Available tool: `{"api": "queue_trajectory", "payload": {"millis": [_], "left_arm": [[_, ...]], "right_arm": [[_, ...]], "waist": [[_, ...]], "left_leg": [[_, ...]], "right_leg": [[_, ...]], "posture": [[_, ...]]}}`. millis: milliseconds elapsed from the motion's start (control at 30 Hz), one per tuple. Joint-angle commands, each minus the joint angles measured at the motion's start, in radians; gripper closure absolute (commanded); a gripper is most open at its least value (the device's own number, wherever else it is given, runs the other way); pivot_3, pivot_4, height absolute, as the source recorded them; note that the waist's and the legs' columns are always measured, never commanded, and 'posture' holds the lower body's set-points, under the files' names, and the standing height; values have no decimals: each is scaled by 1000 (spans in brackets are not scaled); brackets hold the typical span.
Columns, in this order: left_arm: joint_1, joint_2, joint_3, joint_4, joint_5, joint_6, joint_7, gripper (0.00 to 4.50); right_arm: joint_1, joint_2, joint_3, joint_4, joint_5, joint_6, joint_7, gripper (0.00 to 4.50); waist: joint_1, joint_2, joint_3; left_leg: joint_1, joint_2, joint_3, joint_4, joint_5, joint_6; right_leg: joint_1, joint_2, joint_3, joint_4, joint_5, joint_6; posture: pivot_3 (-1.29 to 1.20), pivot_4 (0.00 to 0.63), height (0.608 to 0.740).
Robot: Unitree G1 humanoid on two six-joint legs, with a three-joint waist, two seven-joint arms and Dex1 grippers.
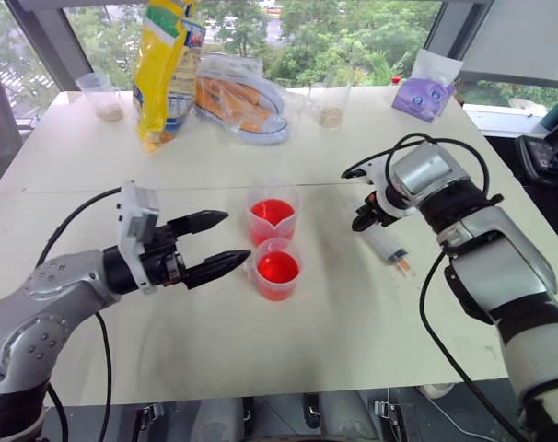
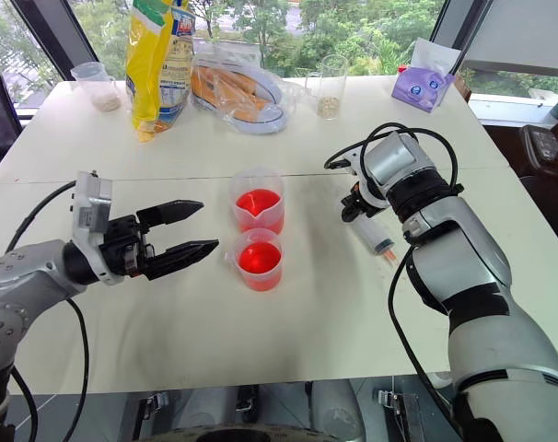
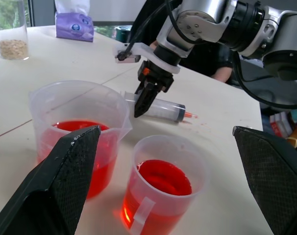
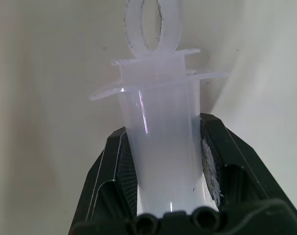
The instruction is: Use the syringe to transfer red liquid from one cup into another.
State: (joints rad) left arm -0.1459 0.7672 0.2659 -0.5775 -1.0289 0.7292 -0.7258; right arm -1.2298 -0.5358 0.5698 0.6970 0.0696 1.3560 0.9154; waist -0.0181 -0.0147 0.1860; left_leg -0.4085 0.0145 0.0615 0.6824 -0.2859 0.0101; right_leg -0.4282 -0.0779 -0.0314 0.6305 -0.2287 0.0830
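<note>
Right hand clamped on the syringe lying on the worktop

Our right hand (image 1: pixel 366 216) reaches steeply down, its fingers (image 4: pixel 114 166) closed around the clear barrel of the syringe (image 1: pixel 388 247), which lies flat, orange tip outward. Our left hand (image 1: pixel 215 244) hovers level, jaws wide, empty, beside the taller cup (image 1: pixel 273 214) and shorter tabbed cup (image 1: pixel 277 270), both holding red liquid (image 1: pixel 278 268).

bg: white table (image 1: pixel 261 157) | windows (image 1: pixel 353 28) behind, green trees outside | daylight
</note>
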Motion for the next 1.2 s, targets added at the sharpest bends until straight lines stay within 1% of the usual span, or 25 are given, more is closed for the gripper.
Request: {"api": "queue_trajectory", "payload": {"millis": [33,167,233,367,400,467,533,567,633,700,867,1033,1200], "left_arm": [[-30,19,33,14,-1,-17,-20,0],[-51,42,42,39,-2,-13,-40,0],[-58,59,48,55,4,-15,-58,0],[-91,85,63,90,-3,-6,-78,0],[-102,91,64,97,-2,-3,-82,0],[-111,102,69,111,1,-3,-96,0],[-127,115,71,128,1,0,-107,0],[-147,122,67,135,1,5,-108,0],[-174,133,62,147,0,14,-111,0],[-194,145,58,159,6,20,-118,0],[-233,163,65,186,-6,47,-125,0],[-276,173,65,209,-8,69,-120,0],[-336,154,31,241,21,70,-108,0]], "right_arm": [[27,-25,-84,-132,61,78,6,3114],[62,-81,-226,-333,100,65,-34,3114],[73,-82,-332,-408,129,56,-63,3114],[102,-73,-519,-557,208,-55,-79,3114],[103,-60,-571,-581,235,-82,-80,3114],[108,-37,-630,-617,275,-134,-87,3114],[114,10,-706,-658,332,-258,-81,3114],[110,73,-776,-672,387,-357,-85,3114],[108,157,-847,-680,450,-468,-98,3114],[120,210,-855,-676,473,-524,-117,3114],[205,311,-789,-663,479,-706,-106,3114],[319,364,-719,-638,459,-842,-82,3114],[431,379,-645,-617,415,-966,-63,3114]], "waist": [[0,0,0],[2,1,1],[3,1,1],[4,1,1],[4,1,1],[4,1,1],[2,1,1],[1,1,1],[-1,1,1],[0,1,1],[4,1,1],[3,1,1],[2,1,1]], "left_leg": [[0,0,0,0,0,0],[-2,0,0,0,0,0],[-3,-1,0,0,0,0],[-3,0,0,-1,0,0],[-3,0,0,-1,0,0],[-3,0,0,-1,0,0],[-3,0,1,-1,0,0],[-3,0,1,-1,0,0],[-3,1,1,-1,0,0],[-2,1,1,-1,0,0],[-2,0,0,-1,0,0],[-2,0,0,-1,0,0],[-2,0,1,-1,0,0]], "right_leg": [[0,0,0,0,0,0],[-2,0,0,0,0,1],[-3,0,0,0,1,1],[-2,0,0,0,0,1],[-2,0,0,0,0,1],[-2,0,0,0,1,1],[-2,0,0,0,1,1],[-2,0,0,0,1,1],[-3,1,0,0,1,2],[-2,2,0,0,1,2],[-1,1,0,0,1,2],[-1,1,0,0,1,2],[-2,1,0,0,1,2]], "posture": [[0,150,740],[0,150,740],[0,150,740],[0,150,740],[0,150,740],[0,150,740],[0,150,740],[0,150,740],[0,150,740],[0,150,740],[0,150,740],[0,150,740],[0,150,740]]}}
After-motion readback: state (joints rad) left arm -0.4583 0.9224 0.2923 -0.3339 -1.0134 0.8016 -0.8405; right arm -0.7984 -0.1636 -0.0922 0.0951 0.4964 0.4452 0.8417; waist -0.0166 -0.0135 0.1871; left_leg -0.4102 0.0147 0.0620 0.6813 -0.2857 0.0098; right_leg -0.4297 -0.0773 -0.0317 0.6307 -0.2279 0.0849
